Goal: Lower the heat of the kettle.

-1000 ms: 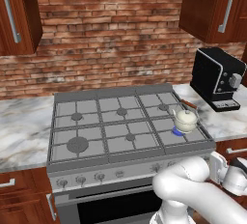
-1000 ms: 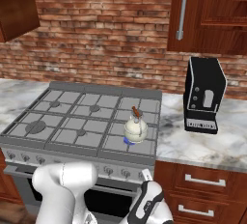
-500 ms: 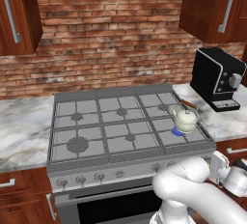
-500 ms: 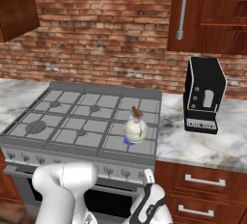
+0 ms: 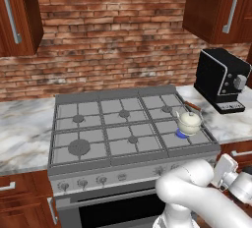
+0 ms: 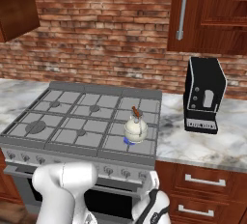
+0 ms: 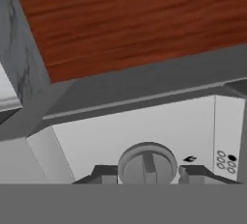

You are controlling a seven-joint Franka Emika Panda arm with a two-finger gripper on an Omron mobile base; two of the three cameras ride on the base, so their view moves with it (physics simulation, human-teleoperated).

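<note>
The cream-white kettle (image 5: pixel 189 122) (image 6: pixel 135 129) stands upright on the front right burner, with a small blue flame (image 5: pixel 182 134) under it. My gripper (image 7: pixel 148 174) is low in front of the stove's control panel, at its right end. A round grey stove knob (image 7: pixel 147 162) with a vertical bar sits between my fingertips (image 7: pixel 107 174), which stand open on either side of it. In the base views the hand (image 5: pixel 225 169) (image 6: pixel 154 196) reaches toward the panel from below the counter edge, and in the right one the knob shows just left of it.
The grey gas stove (image 5: pixel 98 124) has several more knobs (image 5: pixel 82 183) along its front. A black coffee machine (image 5: pixel 221 79) (image 6: pixel 205 95) stands on the marble counter to the right. Wooden drawers (image 6: pixel 207 182) flank the hand's right side.
The hand has turned and edged slightly to the right. The kettle has stayed where it was.
</note>
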